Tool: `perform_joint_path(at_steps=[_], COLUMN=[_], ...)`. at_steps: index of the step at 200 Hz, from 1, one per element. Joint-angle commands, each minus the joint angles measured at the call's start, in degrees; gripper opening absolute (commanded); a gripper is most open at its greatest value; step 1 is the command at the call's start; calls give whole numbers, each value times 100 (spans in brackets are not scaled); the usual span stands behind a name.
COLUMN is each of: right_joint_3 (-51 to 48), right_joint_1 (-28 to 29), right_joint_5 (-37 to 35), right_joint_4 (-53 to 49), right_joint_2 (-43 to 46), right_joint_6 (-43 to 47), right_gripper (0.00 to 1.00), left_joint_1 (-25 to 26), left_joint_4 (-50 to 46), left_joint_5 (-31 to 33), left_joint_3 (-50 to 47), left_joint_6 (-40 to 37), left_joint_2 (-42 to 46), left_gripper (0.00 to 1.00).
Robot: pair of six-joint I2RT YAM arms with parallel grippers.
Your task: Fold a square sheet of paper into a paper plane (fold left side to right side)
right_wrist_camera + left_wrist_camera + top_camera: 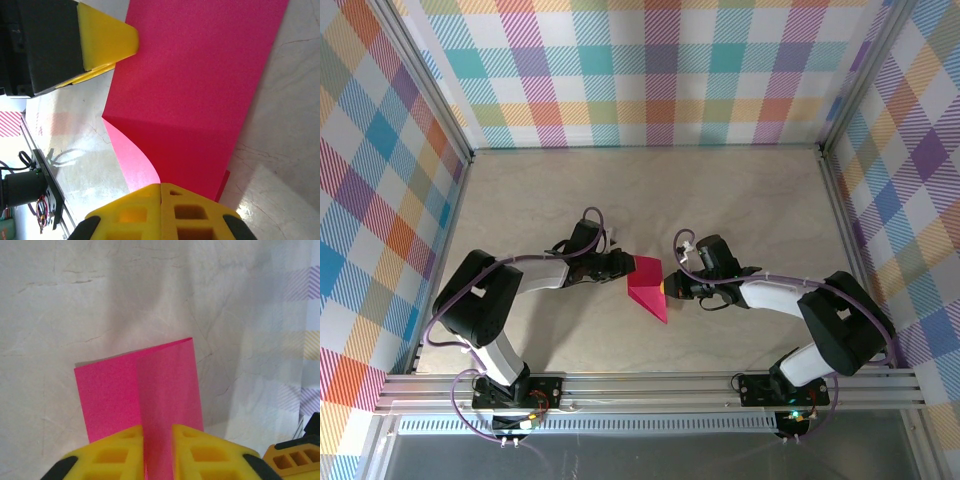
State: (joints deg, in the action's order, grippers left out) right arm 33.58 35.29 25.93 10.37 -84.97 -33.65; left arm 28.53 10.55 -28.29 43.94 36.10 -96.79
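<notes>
top view: you have one pink sheet of paper, partly folded, near the middle of the table. its long axis runs diagonally, tip toward the table's near right. two grippers touch it: left gripper, right gripper. left wrist: a raised flap fills the narrow jaw gap; you can't tell if it's pinched. right wrist: jaws closed on the sheet's edge.

Top cam: above and behind my bases, looking down on the pale marble-patterned table. Wrist cams look out along my yellow-fingered left gripper and right gripper, very close to the folded magenta-pink sheet of paper. All three share that sheet; right wrist also catches the left gripper.
</notes>
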Motion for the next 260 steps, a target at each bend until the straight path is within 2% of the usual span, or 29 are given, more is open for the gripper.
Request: perform_joint_path(at_steps=[1,11,42,56,80,101,131,157,213,260], right_joint_3=[-2,17,190,401,848,1162,1515,1777,2752,3161], right_joint_1=[22,22,30,113,528,1142,2216,2791,3472,3598], right_joint_5=[-115,-226,-766,-1249,-2154,-2907,-4106,-4683,-5421,-5790], right_joint_4=[-209,-361,-1197,-1887,-2880,-3365,-3672,-3639,-4119,-4434], right_joint_2=[210,309,798,1010,1251,1217,781,241,-1091,-1646], right_joint_6=[69,97,240,403,681,690,498,403,559,474], right_gripper=[7,11,25,26,32,39,48,54,56,55], left_joint_1=[47,56,89,108,117,125,135,152,170,180], left_joint_4=[-35,-26,-34,-98,-202,-227,-343,-437,-558,-571], left_joint_5=[-45,-36,33,26,8,7,26,26,69,61], left_joint_3=[132,114,65,94,135,134,179,225,245,262], left_joint_6=[124,168,320,386,462,530,596,615,637,644], left_joint_2=[-51,-37,114,144,164,200,265,260,307,328], left_gripper=[9,5,2,2,2,2,2,2,1,0])
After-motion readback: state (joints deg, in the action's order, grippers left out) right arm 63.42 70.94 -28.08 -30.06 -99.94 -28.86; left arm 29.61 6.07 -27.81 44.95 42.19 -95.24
